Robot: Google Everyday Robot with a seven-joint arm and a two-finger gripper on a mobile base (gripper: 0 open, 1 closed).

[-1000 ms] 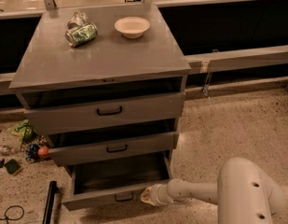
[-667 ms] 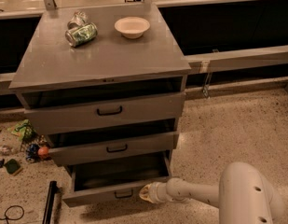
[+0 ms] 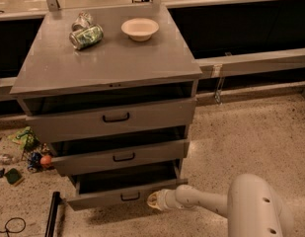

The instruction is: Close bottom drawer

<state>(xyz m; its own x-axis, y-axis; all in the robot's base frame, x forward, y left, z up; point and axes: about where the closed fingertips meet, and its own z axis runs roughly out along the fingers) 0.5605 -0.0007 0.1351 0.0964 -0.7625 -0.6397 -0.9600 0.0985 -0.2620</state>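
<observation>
The grey cabinet [image 3: 107, 65] has three drawers, all standing partly open. The bottom drawer [image 3: 120, 195] is the lowest one, with a narrow grey front and a small black handle [image 3: 130, 197]. It juts out a little, with a dark gap above its front. My gripper [image 3: 153, 200] is at the end of my white arm [image 3: 206, 204], low near the floor. It touches the right end of the bottom drawer's front, just right of the handle.
The middle drawer [image 3: 120, 157] and the top drawer [image 3: 115, 118] also stand out from the cabinet. A white bowl [image 3: 139, 28] and a crushed can [image 3: 85, 36] lie on the cabinet top. Litter [image 3: 28, 154] and a black bar [image 3: 53, 214] lie on the floor at left.
My gripper and arm have moved toward the cabinet, together with the bottom drawer's front. The bottom drawer looks pushed in slightly.
</observation>
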